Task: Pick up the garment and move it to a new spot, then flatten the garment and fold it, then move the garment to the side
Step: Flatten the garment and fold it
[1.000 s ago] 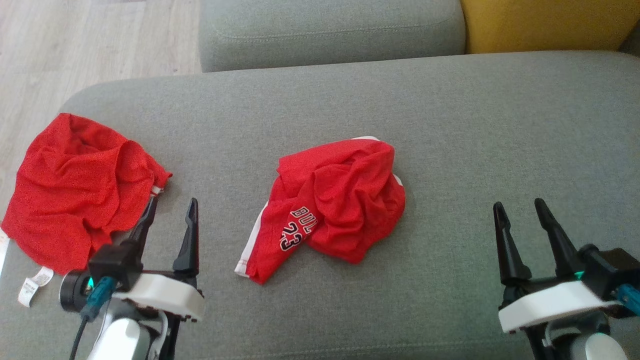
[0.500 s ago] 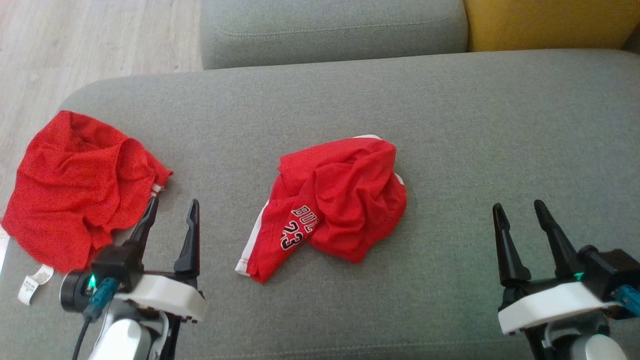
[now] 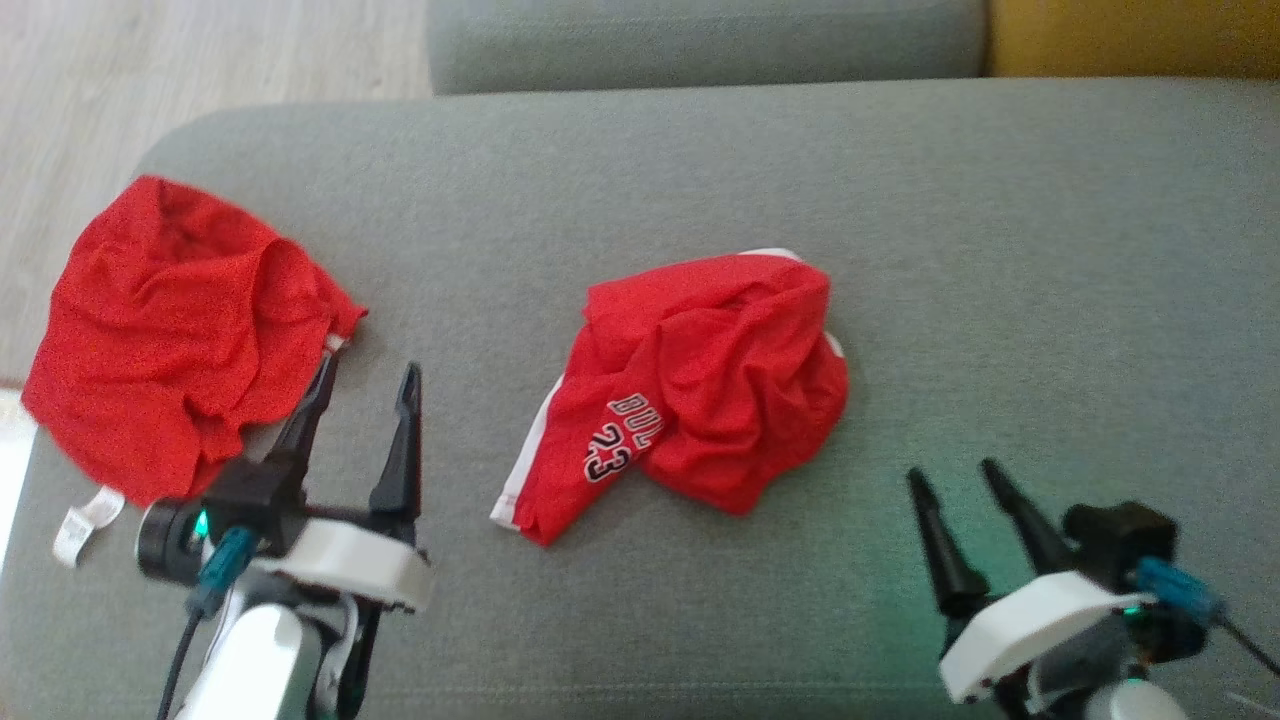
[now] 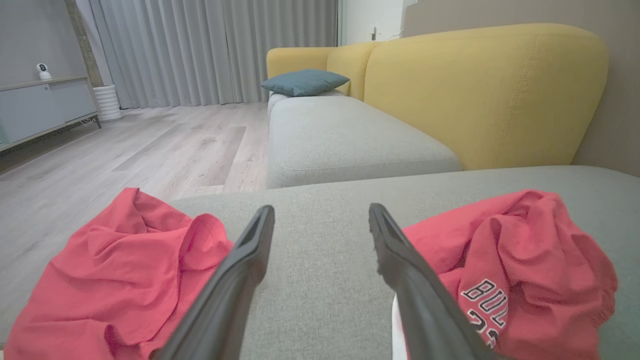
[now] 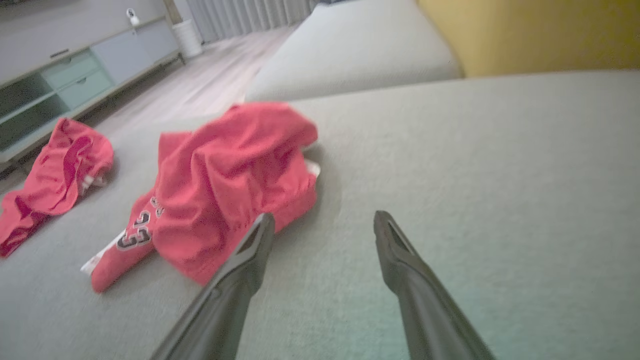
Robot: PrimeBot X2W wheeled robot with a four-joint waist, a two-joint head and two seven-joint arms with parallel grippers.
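Grey sofa seat (image 3: 1000, 250), left to right: crumpled red cloth (image 3: 170, 330) at the left edge; left end effector (image 3: 368, 365), released, empty, just beside it; garment (image 3: 700, 385), red shorts numbered 23, bunched mid-seat, untouched; right end effector (image 3: 952, 470), released, empty, apart from the garment.

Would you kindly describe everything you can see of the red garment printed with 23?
The red garment lies crumpled in a heap near the middle of the grey sofa seat. It looks like thin mesh fabric, with a white stripe along one edge and black-and-white lettering above a 23 facing up. Only the seat touches it.
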